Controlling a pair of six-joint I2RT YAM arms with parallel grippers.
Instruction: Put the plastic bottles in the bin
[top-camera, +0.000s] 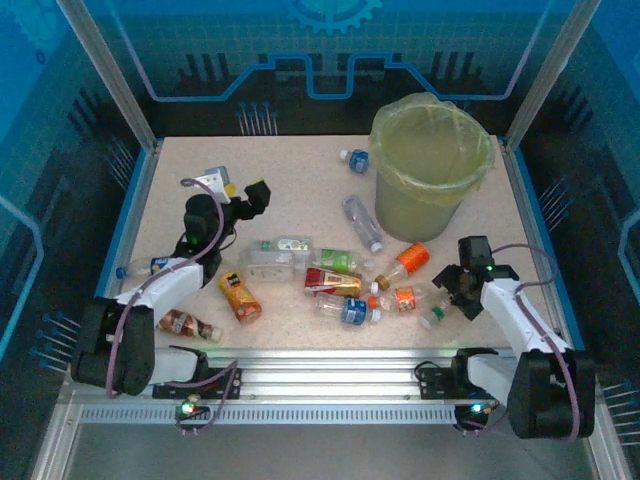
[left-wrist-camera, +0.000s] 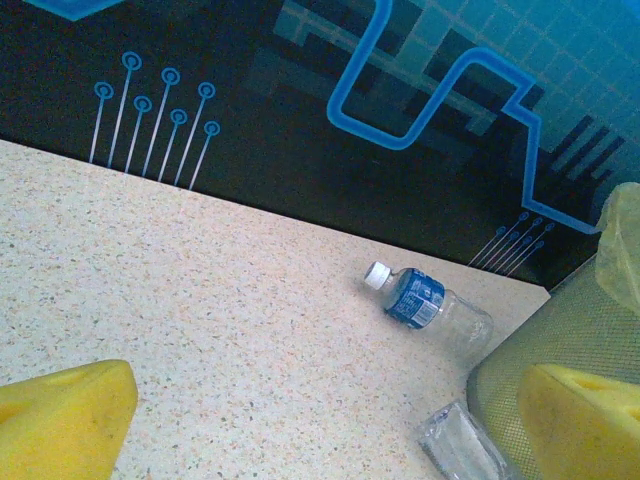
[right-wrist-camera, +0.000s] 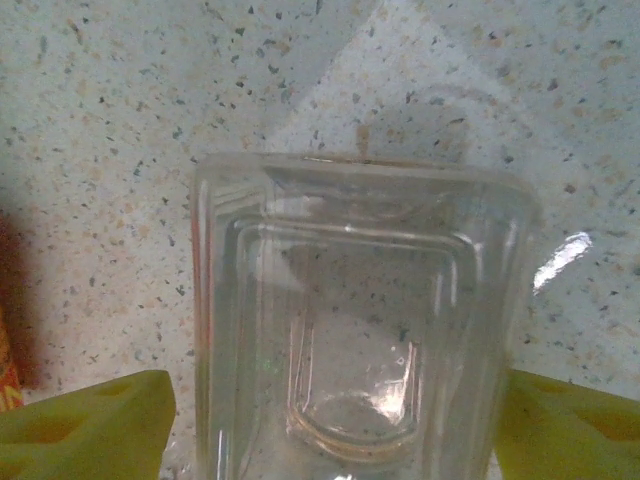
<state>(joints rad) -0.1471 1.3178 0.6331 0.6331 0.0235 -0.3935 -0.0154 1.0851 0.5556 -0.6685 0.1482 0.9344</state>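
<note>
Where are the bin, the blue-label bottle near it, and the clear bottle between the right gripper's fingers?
bin (top-camera: 415, 207), top external view, front wall.
blue-label bottle (left-wrist-camera: 415, 297), left wrist view, label.
clear bottle (right-wrist-camera: 360, 320), right wrist view, body.

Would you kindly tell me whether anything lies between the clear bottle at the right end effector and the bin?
Nothing visible does. The clear bottle is straddled by the right end effector, and the tabletop toward the bin looks bare; the orange-labelled bottle lies left of that line.
</note>
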